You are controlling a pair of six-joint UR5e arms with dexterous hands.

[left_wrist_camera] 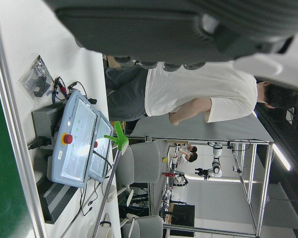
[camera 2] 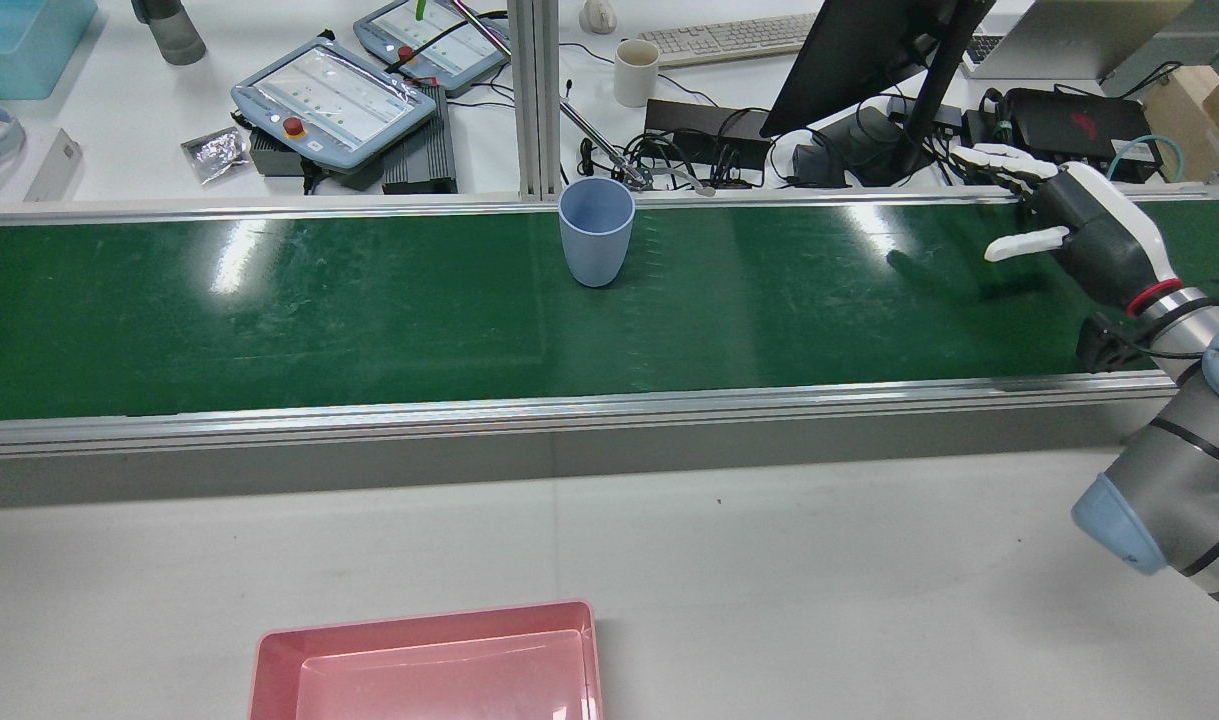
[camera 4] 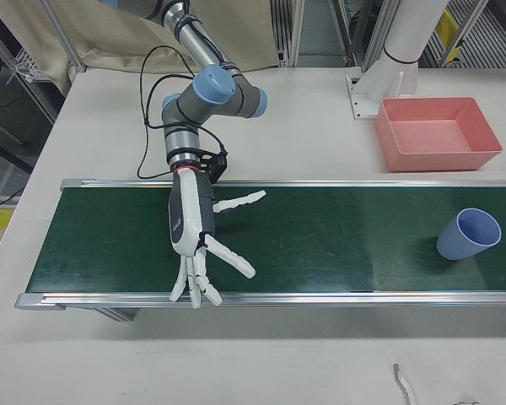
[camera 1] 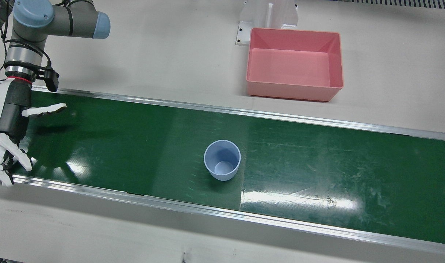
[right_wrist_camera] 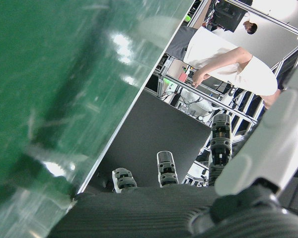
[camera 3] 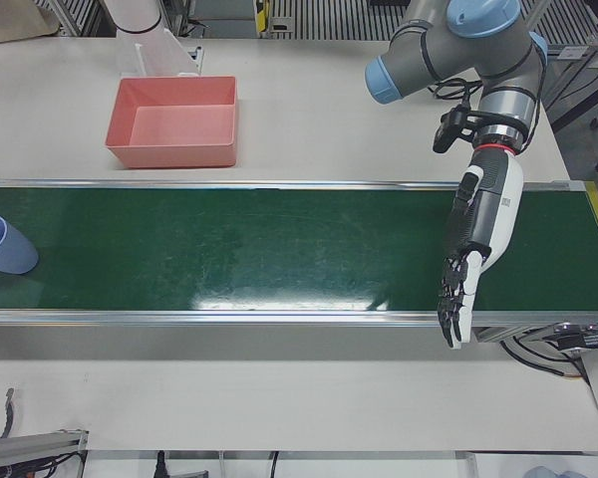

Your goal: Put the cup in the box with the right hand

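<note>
While our right hand hangs spread wide over one end of the green belt, holding nothing, the cup stands upright and well apart from it, mouth up, about midway along the belt and nearer the operators' edge. Our left hand is held clear of the belt and also empty; it has no part in this job.

We judge the step in hand to be the reach. To do it well, we should travel along the belt with the fingers kept apart, come at the cup from the side and not from above, and let the thumb pass one side of the wall while the other fingers pass the opposite side. The cup tapers toward its base, so we should close around the upper wall, gently, lest it tip or slide.

Beyond the belt, on the white counter, the pink box sits open and empty, across from the cup.
</note>
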